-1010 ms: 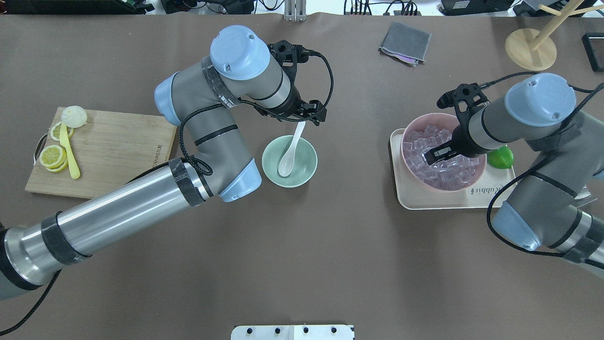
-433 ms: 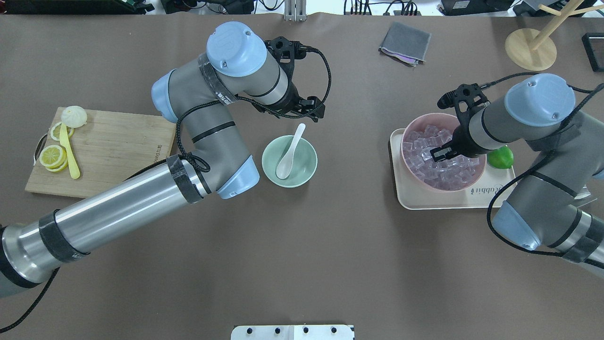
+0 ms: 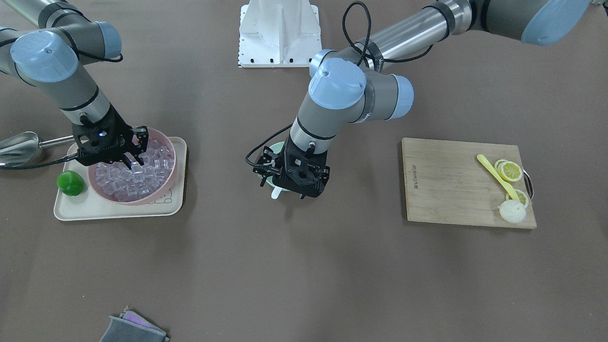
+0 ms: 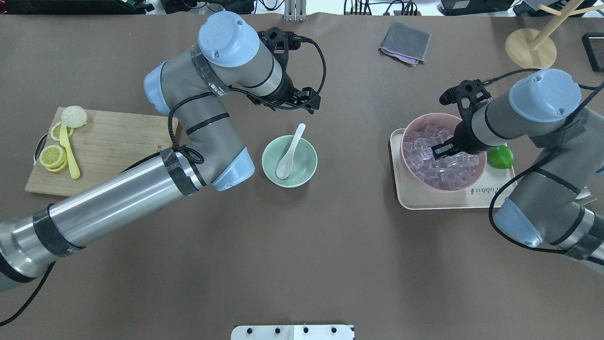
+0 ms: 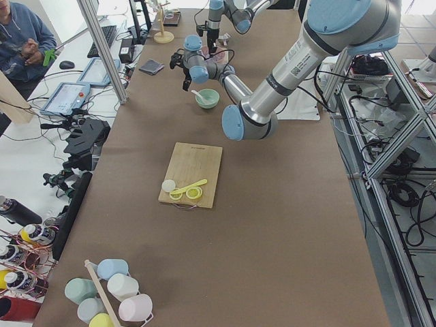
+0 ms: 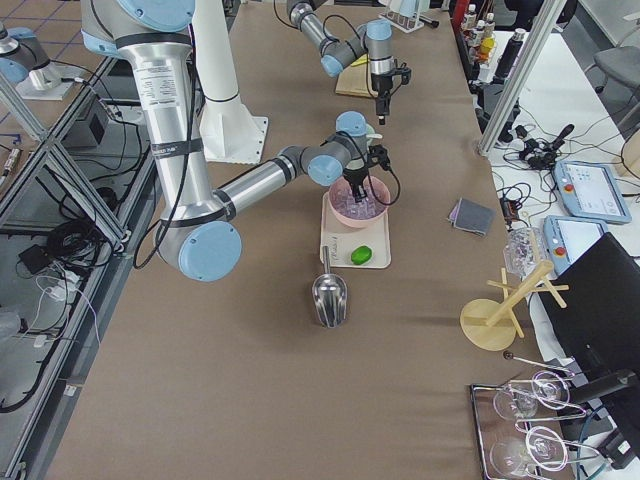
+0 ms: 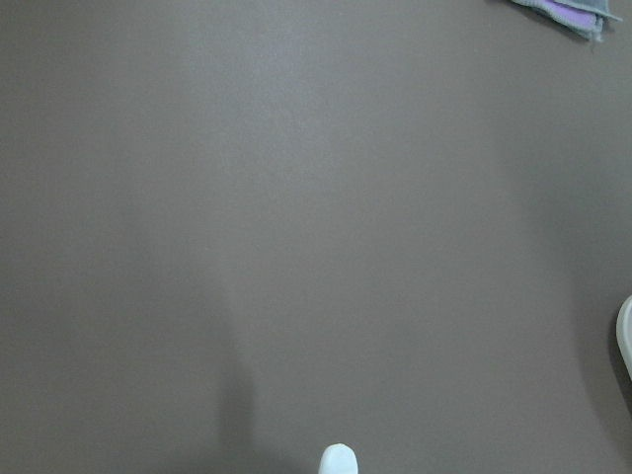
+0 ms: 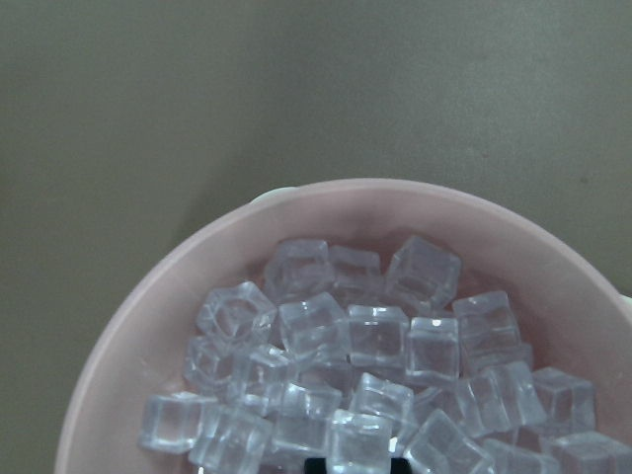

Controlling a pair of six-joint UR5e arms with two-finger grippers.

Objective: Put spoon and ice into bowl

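Observation:
The white spoon (image 4: 289, 153) lies in the mint-green bowl (image 4: 306, 166), its handle leaning on the far rim. My left gripper (image 4: 307, 105) is open and empty, above and just beyond the handle's end. Only the handle's tip (image 7: 339, 460) shows in the left wrist view. My right gripper (image 4: 438, 152) is over the pink bowl (image 4: 415, 123) of ice cubes. It looks shut on one ice cube (image 8: 360, 444), seen between the fingertips at the bottom edge of the right wrist view.
The pink bowl stands on a cream tray (image 4: 443, 202) with a green lime (image 4: 501, 157). A cutting board (image 4: 113, 151) with lemon slices, a bun and a yellow utensil lies at the left. A grey cloth (image 4: 405, 42), a wooden stand (image 4: 531, 48) and a metal scoop (image 3: 19, 145) are nearby.
My left gripper opened wider and moved up a little; the spoon stayed in the green bowl. My right gripper closed on an ice cube.

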